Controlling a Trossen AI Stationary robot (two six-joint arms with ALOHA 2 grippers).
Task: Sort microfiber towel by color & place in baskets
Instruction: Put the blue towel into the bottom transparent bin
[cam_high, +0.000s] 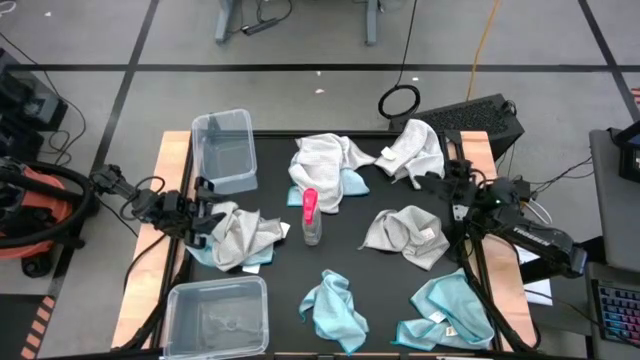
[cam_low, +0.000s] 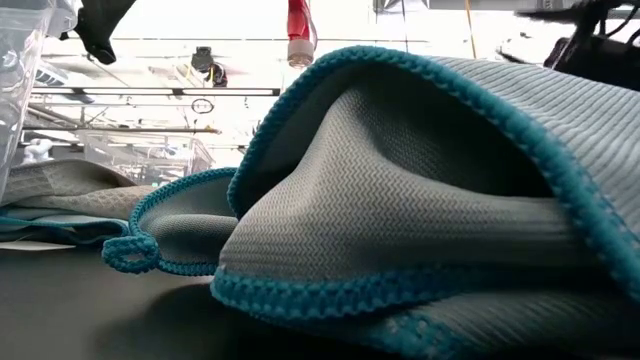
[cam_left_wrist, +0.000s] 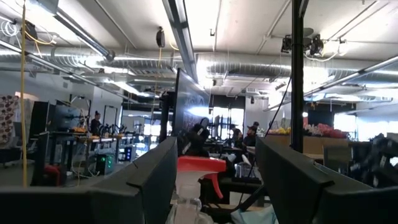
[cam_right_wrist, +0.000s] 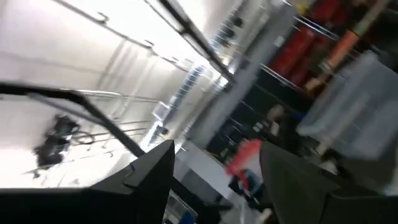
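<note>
Spray bottle (cam_high: 311, 215) mid-table — towels (cam_high: 405, 235) around

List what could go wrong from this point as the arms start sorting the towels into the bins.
1. The spray bottle stands upright mid-table among the towels; an arm crossing over could tip it.
2. A grey towel lies on top of a blue one beside the left gripper, so one grab may lift both colours together.
3. Both bins sit on the left side, so the right gripper may have to reach far.
</note>
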